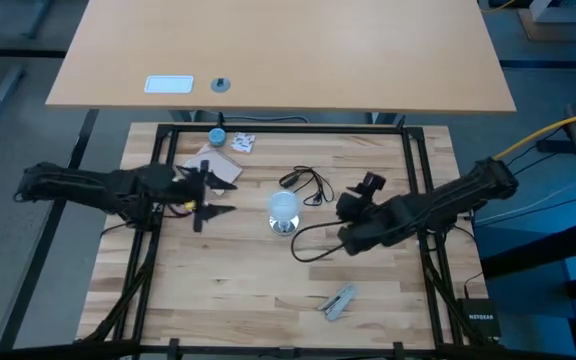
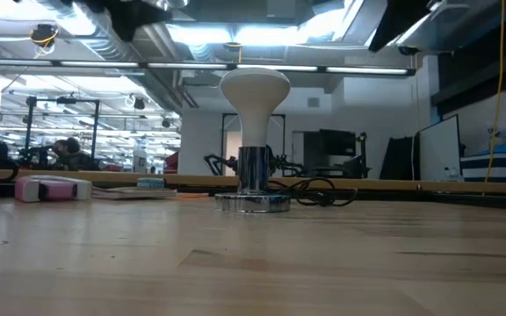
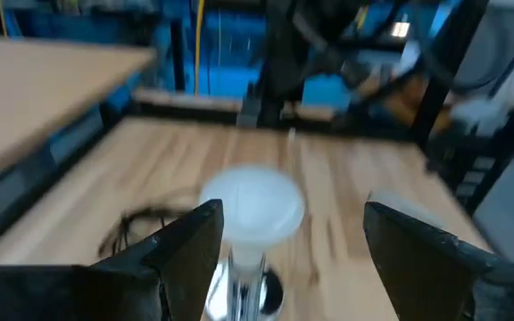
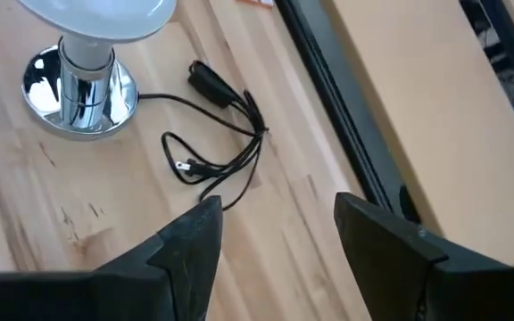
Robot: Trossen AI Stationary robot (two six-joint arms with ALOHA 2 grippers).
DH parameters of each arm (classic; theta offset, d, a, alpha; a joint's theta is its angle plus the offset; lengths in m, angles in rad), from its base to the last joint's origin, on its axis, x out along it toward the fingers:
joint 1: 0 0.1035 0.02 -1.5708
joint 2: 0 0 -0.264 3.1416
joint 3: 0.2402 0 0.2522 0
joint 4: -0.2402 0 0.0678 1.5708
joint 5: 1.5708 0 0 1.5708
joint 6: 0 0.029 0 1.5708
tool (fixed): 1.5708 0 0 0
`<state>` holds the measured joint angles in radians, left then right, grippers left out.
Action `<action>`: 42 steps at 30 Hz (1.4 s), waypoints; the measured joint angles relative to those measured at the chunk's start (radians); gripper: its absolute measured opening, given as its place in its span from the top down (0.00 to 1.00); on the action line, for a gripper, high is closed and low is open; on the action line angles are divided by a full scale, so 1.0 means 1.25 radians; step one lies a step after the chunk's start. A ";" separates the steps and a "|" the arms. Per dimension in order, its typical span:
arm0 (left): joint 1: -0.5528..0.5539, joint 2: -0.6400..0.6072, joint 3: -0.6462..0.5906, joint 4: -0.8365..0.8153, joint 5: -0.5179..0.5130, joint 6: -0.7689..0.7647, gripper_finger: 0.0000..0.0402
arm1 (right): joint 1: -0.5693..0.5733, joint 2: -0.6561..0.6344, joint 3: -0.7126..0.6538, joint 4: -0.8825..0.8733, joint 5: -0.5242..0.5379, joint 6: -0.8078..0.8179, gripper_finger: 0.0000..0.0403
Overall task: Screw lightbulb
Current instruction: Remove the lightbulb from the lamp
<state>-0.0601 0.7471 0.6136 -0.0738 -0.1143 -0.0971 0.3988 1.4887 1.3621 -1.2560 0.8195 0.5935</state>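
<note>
Lightbulb (image 1: 284, 207) upright in chrome socket base (image 1: 284, 225), frame centre on counter (image 1: 228, 290); seating looks done, tightness unclear. Left claw (image 1: 211, 190) apart, empty, centre-left. Right claw (image 1: 360, 195) apart, empty, centre-right.

Light wood desk (image 1: 368, 50) beyond the table, ceiling strip lights (image 2: 235, 31), white walls, dark monitors (image 2: 336, 149)

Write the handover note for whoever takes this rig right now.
Left gripper: open, empty, left of the lightbulb and facing it.
Right gripper: open, empty, to the bulb's right.
Lightbulb stands upright in the shiny lamp base at mid table; black cord lies loose beside it.
Done: bulb sits in the socket. How far it is screwed in cannot be told.
Left: check it is tight.
</note>
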 joint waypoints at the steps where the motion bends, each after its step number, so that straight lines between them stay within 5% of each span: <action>1: 0.000 -0.027 0.000 -0.001 0.000 0.000 0.35 | 0.000 -0.014 0.000 -0.002 0.000 -0.014 0.44; 10: 0.000 -0.162 0.000 -0.002 0.000 0.000 0.35 | 0.000 -0.066 0.000 -0.016 -0.003 -0.252 0.44; 21: 0.000 -0.176 0.000 -0.008 0.000 0.000 0.35 | 0.000 -0.052 0.000 0.069 -0.076 -0.254 0.44; 28: 0.000 -0.176 0.001 -0.057 0.000 0.000 0.35 | 0.000 -0.052 0.000 0.087 -0.086 -0.362 0.44; 42: 0.000 -0.176 0.001 -0.148 0.000 -0.018 0.35 | 0.000 -0.060 0.024 0.116 -0.078 -0.835 0.44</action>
<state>-0.0601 0.5274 0.6144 -0.2587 -0.1146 -0.1193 0.3988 1.4132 1.3918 -1.1106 0.7218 -0.4497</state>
